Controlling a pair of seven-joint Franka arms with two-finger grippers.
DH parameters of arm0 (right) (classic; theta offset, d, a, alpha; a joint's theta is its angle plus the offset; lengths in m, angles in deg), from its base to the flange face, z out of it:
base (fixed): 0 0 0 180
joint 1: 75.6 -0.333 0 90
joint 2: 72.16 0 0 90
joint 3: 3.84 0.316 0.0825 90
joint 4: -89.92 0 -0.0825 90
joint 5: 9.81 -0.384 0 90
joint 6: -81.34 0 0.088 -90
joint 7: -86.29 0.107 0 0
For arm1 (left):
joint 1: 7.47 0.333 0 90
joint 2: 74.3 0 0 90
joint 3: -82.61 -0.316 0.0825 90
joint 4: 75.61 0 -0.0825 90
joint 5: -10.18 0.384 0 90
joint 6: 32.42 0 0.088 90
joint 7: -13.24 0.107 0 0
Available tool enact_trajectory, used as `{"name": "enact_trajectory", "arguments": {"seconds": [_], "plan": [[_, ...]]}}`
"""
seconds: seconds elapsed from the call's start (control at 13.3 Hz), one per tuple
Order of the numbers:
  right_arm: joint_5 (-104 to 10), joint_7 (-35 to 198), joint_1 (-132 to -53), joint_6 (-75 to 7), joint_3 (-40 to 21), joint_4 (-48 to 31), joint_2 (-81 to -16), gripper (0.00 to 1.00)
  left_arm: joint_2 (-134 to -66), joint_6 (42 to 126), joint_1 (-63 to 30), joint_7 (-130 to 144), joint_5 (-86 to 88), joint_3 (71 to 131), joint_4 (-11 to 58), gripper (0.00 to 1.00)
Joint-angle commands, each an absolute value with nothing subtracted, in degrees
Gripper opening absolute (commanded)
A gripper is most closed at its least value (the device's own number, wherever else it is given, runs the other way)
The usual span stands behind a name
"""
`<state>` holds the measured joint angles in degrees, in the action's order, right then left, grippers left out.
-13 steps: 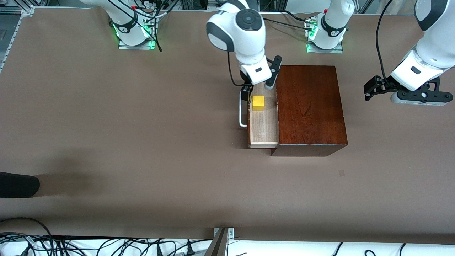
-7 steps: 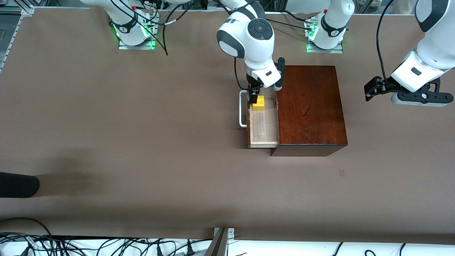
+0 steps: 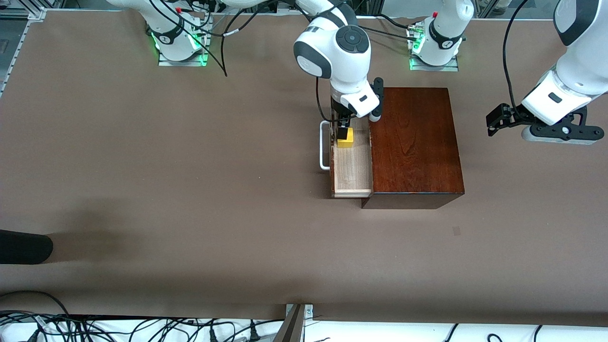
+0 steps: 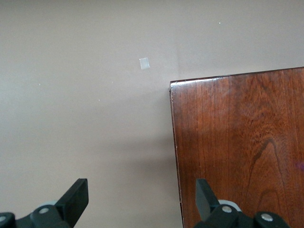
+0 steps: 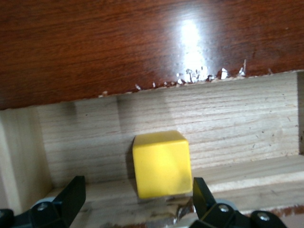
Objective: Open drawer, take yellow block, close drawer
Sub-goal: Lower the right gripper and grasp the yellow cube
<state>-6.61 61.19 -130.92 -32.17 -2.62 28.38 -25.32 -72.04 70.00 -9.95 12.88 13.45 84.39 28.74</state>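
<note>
Right gripper (image 3: pixel 343 124) lowered into the opened drawer (image 3: pixel 352 166)

Its spread jaws were brought down astride the yellow block (image 5: pixel 162 164), not yet clenched; the left gripper (image 3: pixel 503 118), also spread, waited beside the wooden box (image 3: pixel 414 142).

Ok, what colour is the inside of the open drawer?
Pale light wood; the drawer interior shows best in the right wrist view.
</note>
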Motion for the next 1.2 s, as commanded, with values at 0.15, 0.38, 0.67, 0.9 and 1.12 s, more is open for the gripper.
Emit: {"name": "enact_trajectory", "arguments": {"seconds": [0.15,0.38,0.67,0.9,1.12], "plan": [[-5.24,56.59,-131.06,-31.51,-3.23,33.5,-21.72,1.0,-73.86,68.92,-10.01,14.65,12.91,84.28,25.72,1.0],[-5.23,56.59,-131.06,-31.77,-3.23,33.5,-21.72,1.0,-73.86,68.92,-9.93,14.73,12.91,84.37,25.55,1.0],[-5.15,56.5,-131.06,-33.09,-3.31,33.5,-20.66,1.0,-73.86,68.83,-10.01,14.74,12.91,84.37,25.2,1.0],[-5.15,56.41,-131.06,-33.79,-3.58,33.5,-20.31,0.95,-73.86,68.83,-10.1,14.74,12.91,84.28,25.11,1.0],[-5.15,55.71,-131.06,-33.62,-3.67,33.5,-20.31,0.48,-74.04,68.92,-10.1,14.65,12.91,84.28,25.02,1.0]]}}
